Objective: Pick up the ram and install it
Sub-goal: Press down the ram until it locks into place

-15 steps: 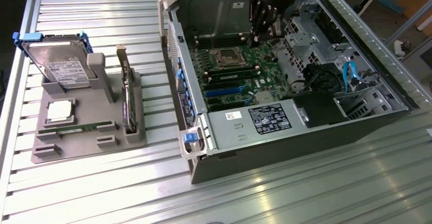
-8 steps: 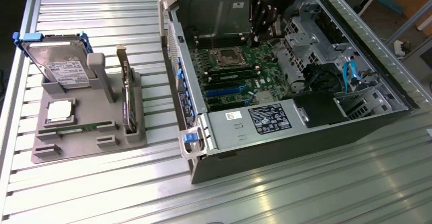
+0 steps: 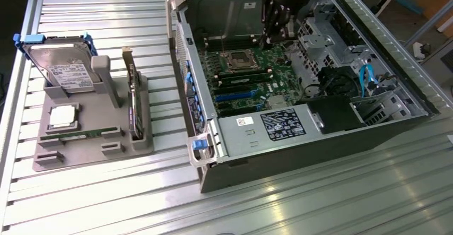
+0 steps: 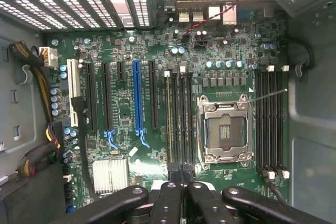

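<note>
Down inside the open computer case (image 3: 396, 119), the gripper (image 4: 181, 176) hangs over the motherboard (image 4: 126, 129) with its dark fingers (image 4: 167, 203) pressed together, no gap between the tips. They sit just past the end of the middle bank of memory slots. Standing on edge in the slot of that bank nearest the blue expansion slot (image 4: 137, 95) is the ram (image 4: 169, 121), seen from above as a thin greenish line running the slot's length. I cannot tell whether the tips touch it or grip anything. Beside that bank is the bare processor socket (image 4: 224, 131) in its silver frame, then another bank of black slots (image 4: 270, 124) with white latches. Room is tight: in the exterior view the gripper (image 3: 275, 36) comes down between the raised grey metal panel (image 3: 223, 15) and the drive cage (image 3: 322, 38), with the case walls all round and the silver power supply (image 3: 283, 124) at the near end. Outside the case, on the slatted aluminium table (image 3: 319, 198), a grey tray (image 3: 92, 150) towards the exterior view's left holds a second green stick (image 3: 74, 135) standing on edge in holders towards its front, a silver hard drive (image 3: 63, 68) with blue clips propped upright, and an upright expansion card (image 3: 133, 94), all well apart from the gripper.
</note>
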